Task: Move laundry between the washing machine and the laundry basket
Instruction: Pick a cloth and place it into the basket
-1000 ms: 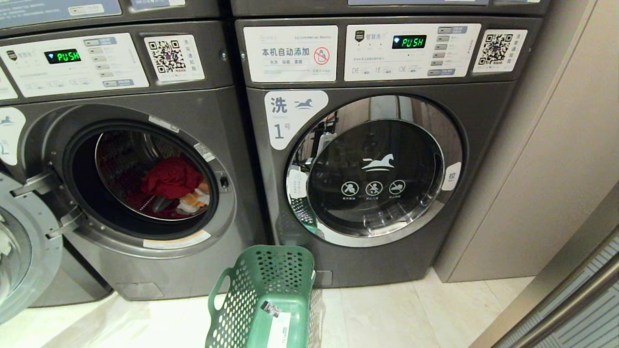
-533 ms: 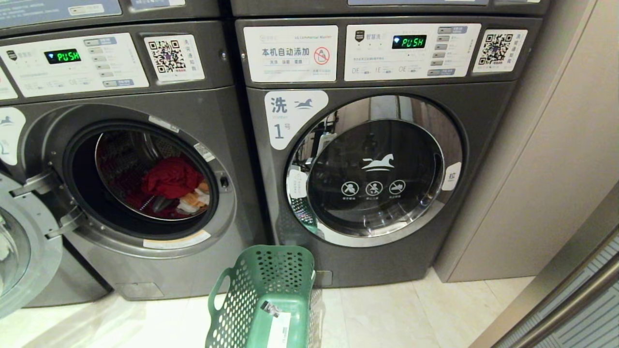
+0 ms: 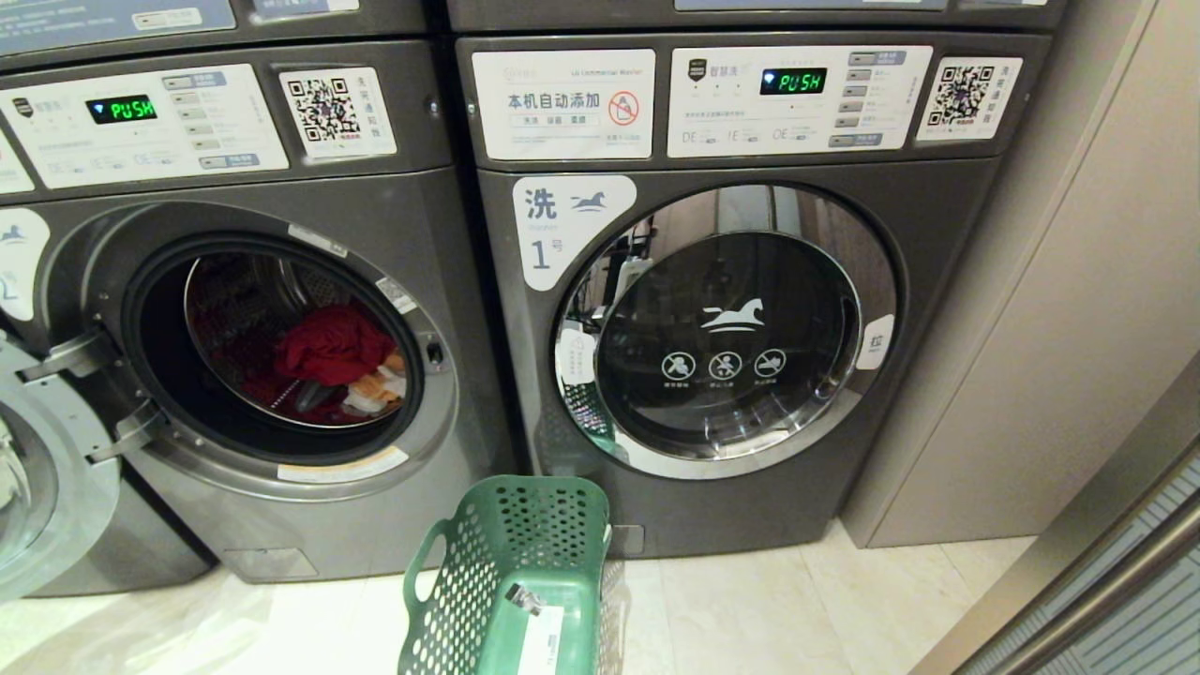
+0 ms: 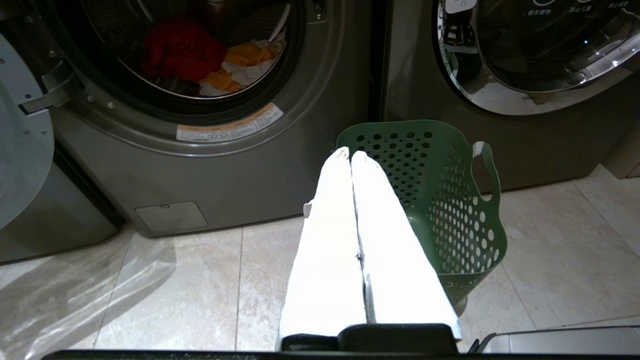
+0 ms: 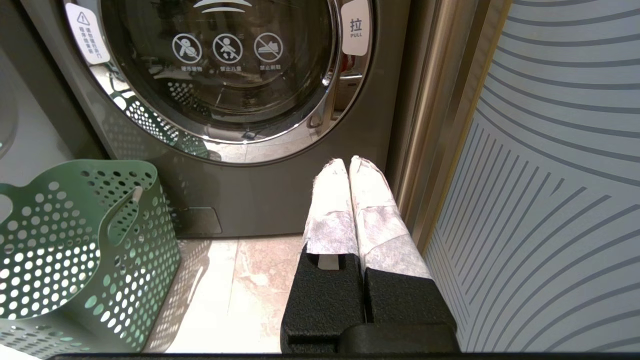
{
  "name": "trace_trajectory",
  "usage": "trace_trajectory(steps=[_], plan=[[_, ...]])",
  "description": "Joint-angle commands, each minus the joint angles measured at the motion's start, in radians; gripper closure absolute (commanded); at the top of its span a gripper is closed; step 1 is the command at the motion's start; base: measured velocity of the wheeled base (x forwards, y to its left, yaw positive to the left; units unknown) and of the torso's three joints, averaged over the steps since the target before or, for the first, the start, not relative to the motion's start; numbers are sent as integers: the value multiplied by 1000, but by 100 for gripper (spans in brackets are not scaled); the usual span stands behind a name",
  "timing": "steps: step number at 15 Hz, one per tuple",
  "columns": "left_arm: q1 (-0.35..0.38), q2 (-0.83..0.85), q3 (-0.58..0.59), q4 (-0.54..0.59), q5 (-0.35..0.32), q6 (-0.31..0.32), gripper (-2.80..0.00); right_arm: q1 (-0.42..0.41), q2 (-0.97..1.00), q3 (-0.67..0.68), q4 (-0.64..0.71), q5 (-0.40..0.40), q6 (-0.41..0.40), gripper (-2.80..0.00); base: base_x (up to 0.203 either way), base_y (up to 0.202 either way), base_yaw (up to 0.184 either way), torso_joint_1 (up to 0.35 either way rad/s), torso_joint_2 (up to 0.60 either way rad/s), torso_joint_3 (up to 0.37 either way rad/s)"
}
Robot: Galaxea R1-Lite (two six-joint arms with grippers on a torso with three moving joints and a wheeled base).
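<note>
The washing machine [image 3: 394, 216] stands at the left with its round door [image 3: 47, 478] swung open to the left. Inside the drum lies the laundry: a red garment [image 3: 328, 345] on top, with orange [image 4: 240, 55] and white [image 4: 250, 72] cloth beside it. The green holed laundry basket [image 3: 525, 553] stands on the floor in front, between the two machines, with no cloth showing in it. Neither arm is in the head view. My left gripper [image 4: 350, 152] is shut and empty, held low beside the basket [image 4: 450, 200]. My right gripper [image 5: 348, 161] is shut and empty, to the right of the basket [image 5: 75, 240].
A second grey machine [image 3: 731, 328] labelled 1 stands at the right with its door shut. A beige wall panel [image 3: 1078, 328] and a ribbed glass panel [image 5: 550, 200] close in the right side. Pale floor tiles [image 3: 750, 609] lie around the basket.
The open door at the left edge has swung slightly further away. Laundry and basket have not moved.
</note>
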Motion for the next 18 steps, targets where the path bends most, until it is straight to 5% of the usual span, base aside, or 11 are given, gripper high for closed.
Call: trace_trajectory(steps=[1, 18], plan=[[1, 2, 2, 0, 5, -4, 0, 0, 0, 33, -1, 0, -7, 0, 0, 0, 0, 0, 0, 0], [0, 2, 2, -1, -5, -2, 0, 0, 0, 34, -1, 0, -2, 0, 0, 0, 0, 0, 0, 0]])
